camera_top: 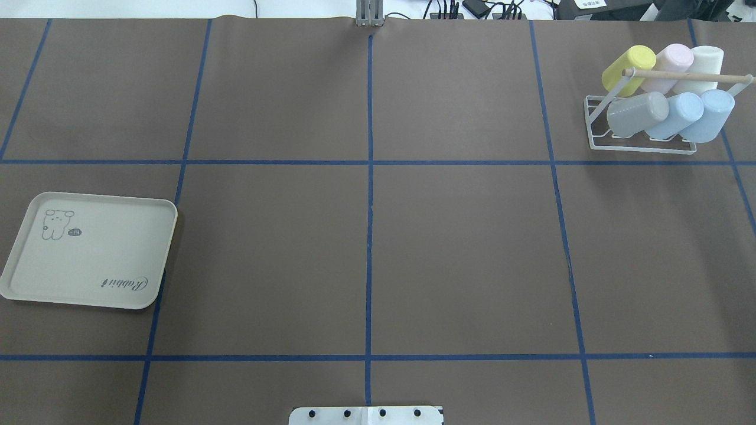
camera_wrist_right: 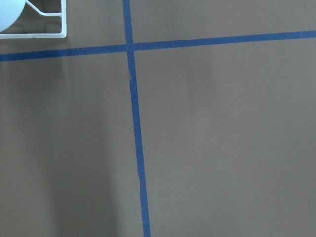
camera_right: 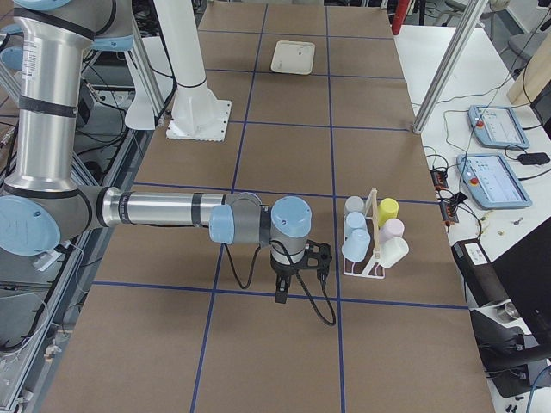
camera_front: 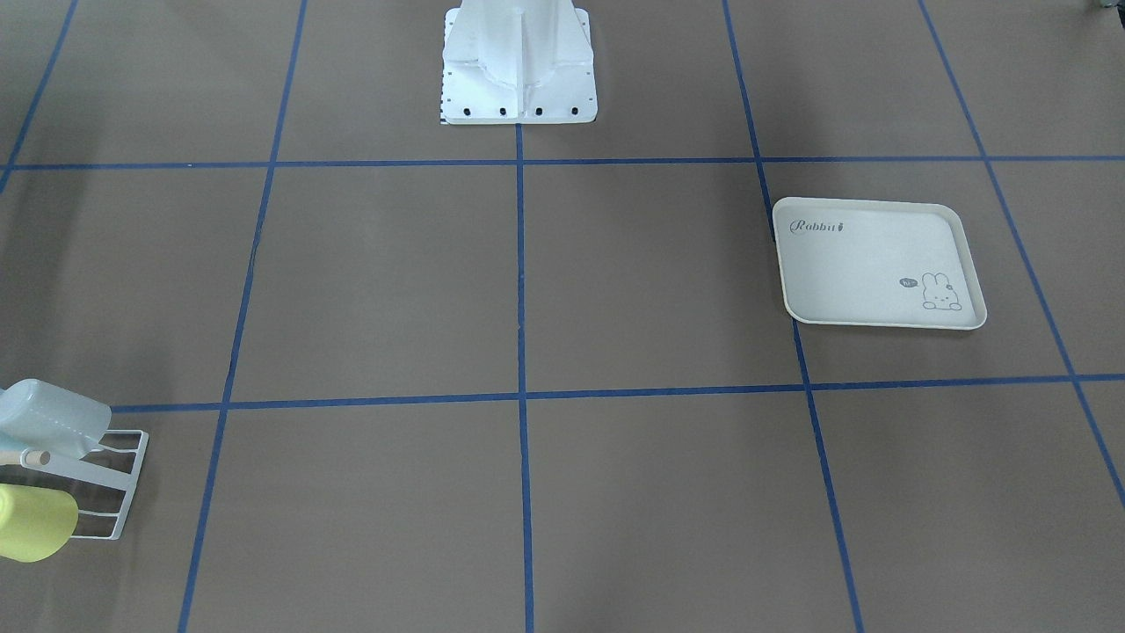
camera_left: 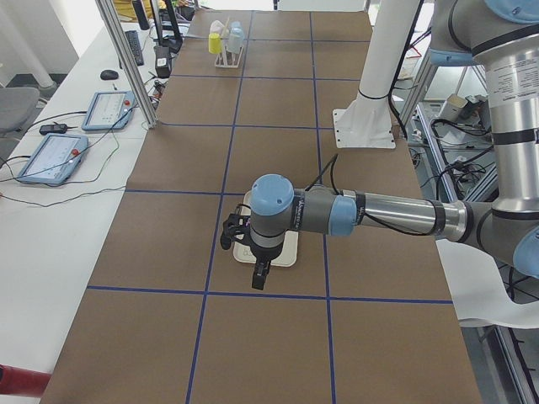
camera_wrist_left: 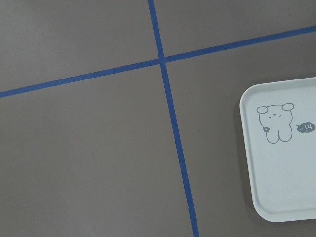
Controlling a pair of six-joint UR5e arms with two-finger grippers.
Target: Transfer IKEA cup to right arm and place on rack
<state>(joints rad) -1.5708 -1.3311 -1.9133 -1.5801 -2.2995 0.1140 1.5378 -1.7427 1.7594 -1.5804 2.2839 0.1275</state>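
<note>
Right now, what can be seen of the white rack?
The rack is a small white wire frame, seemingly metal: rectangular base, slanted bars, a pale wooden dowel across the top. It stands flat on the brown table, far right in the overhead view. Six cups lean on it in two rows. Nothing else touches it.

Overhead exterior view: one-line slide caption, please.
Six pastel plastic cups on the white wire rack at right; cream rabbit-print tray bare at left.
</note>
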